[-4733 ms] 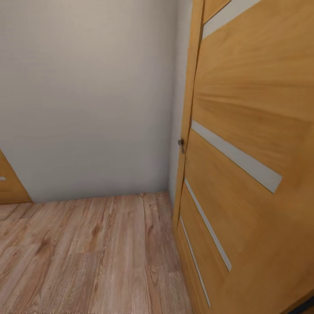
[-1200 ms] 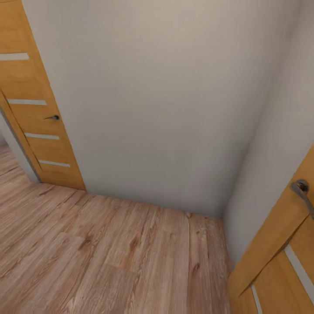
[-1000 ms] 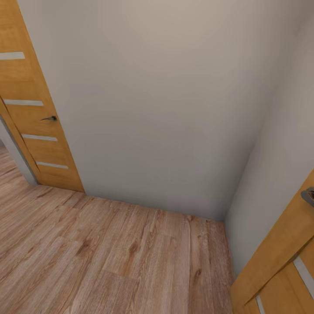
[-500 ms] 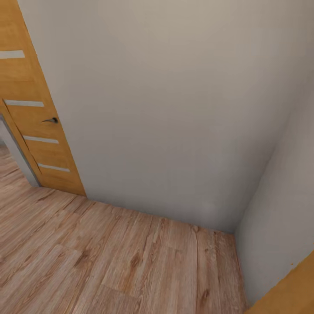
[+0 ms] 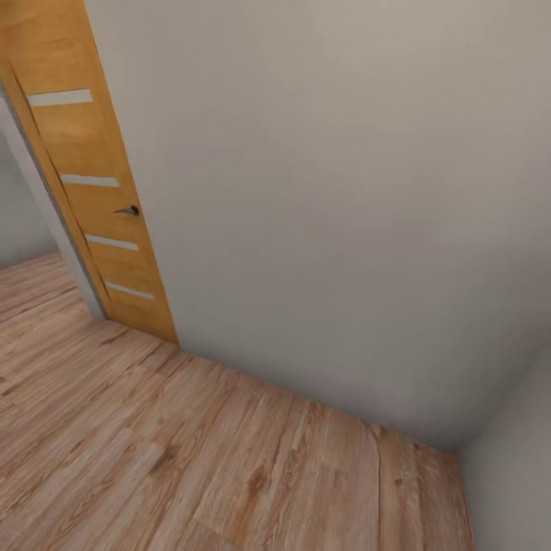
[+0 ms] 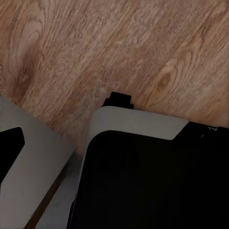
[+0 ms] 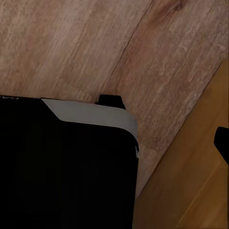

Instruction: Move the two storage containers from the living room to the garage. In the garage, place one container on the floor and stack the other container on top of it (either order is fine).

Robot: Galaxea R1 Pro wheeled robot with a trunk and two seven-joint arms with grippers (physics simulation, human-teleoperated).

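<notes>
Wood-plank floor (image 5: 191,451), beige wall (image 5: 321,199), slatted door (image 5: 92,191); hand states impossible to tell.

- The wall (image 5: 321,191) was plain pale grey-beige.
- The door (image 5: 92,191) was honey-orange wood with pale horizontal stripes and a dark handle (image 5: 128,210).
- The plank floor (image 5: 153,451) was light brown with darker grain and knots.
- The robot's body (image 6: 143,181) was black, edged in pale grey.

Head view: high up, tilted down into a corner of pale wall (image 5: 321,191), wooden door (image 5: 92,191) at left.
Left wrist view: close above plank floor (image 6: 119,47), over the robot's base (image 6: 143,176).
Right wrist view: close above the floor too.
Shared: the plank floor.
</notes>
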